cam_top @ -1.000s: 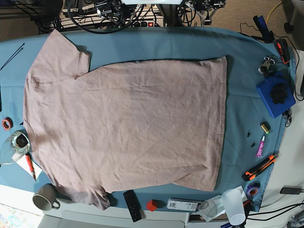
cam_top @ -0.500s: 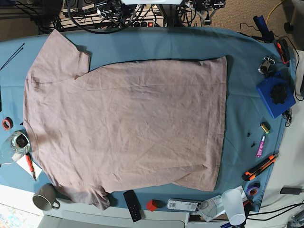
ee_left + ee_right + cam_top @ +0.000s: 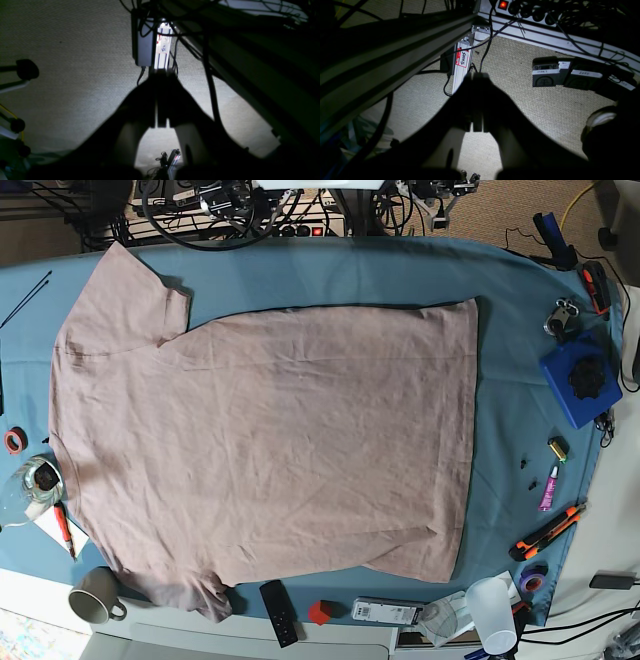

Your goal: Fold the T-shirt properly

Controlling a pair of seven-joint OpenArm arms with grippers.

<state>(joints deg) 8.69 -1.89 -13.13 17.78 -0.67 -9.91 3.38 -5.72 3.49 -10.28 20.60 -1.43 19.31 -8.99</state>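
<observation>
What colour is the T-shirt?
Plain dusty pink-beige T-shirt, clearest in the base view.

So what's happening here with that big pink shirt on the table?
Nothing is handling it yet. The T-shirt lies spread flat and unfolded on the blue table cloth, with tools and cups around the edges. The left hand and right hand are both shut, parked off the table over carpet and cables.

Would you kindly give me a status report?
Left gripper shut, right gripper shut, both at about table level. Pink-beige cotton T-shirt flat, unfolded. Grey mug near its lower sleeve.
</observation>
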